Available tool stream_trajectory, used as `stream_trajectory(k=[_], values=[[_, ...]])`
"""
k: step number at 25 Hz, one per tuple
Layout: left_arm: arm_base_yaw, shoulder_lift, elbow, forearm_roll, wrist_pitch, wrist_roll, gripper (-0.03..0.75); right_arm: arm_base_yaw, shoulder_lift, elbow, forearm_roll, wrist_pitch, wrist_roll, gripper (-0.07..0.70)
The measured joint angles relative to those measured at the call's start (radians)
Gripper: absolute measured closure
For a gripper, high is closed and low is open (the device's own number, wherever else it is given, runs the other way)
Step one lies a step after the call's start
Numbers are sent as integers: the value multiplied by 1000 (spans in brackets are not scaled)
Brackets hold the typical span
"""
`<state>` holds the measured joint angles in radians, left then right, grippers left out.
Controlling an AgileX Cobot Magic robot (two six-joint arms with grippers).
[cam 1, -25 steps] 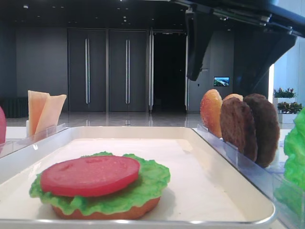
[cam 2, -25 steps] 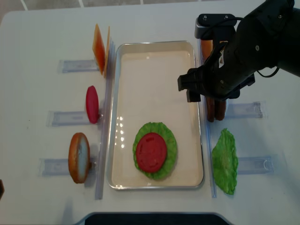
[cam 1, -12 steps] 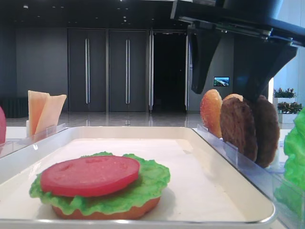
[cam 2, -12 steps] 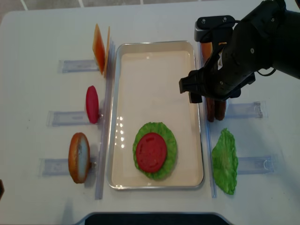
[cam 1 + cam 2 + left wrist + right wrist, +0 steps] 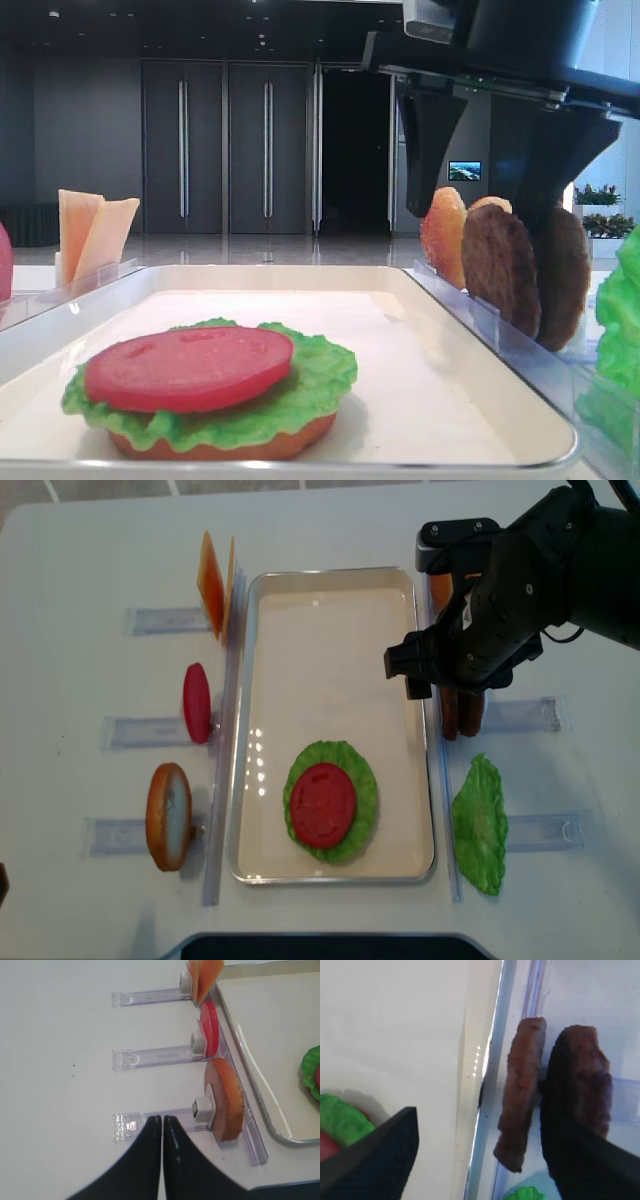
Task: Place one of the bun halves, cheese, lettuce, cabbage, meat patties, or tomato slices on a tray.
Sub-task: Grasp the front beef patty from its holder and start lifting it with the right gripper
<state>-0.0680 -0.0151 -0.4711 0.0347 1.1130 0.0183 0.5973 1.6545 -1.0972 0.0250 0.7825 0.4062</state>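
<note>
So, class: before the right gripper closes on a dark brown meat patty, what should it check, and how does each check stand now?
1. Right gripper open: ok.
2. One finger over the white rimmed tray, the other past the nearer of the dark brown, grainy meat patties: ok.
3. Only one patty between the fingers: cannot tell.
4. Patties upright in the clear plastic rack: ok.
5. Flat red tomato slice on ruffled green lettuce, ready for a patty: ok.
6. Left gripper shut, away from the tray: ok.
</note>
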Motion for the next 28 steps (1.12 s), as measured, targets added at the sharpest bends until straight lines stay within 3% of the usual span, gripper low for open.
stream_trajectory(k=[5, 10, 28], values=[[0, 0, 0, 0, 0, 0, 715, -3, 14, 0, -11, -5, -1, 113], [0, 0, 0, 0, 0, 0, 715, -11, 17, 0, -32, -6, -2, 165], [0, 0, 0, 0, 0, 0, 715, -20, 52, 0, -65, 23, -2, 482]])
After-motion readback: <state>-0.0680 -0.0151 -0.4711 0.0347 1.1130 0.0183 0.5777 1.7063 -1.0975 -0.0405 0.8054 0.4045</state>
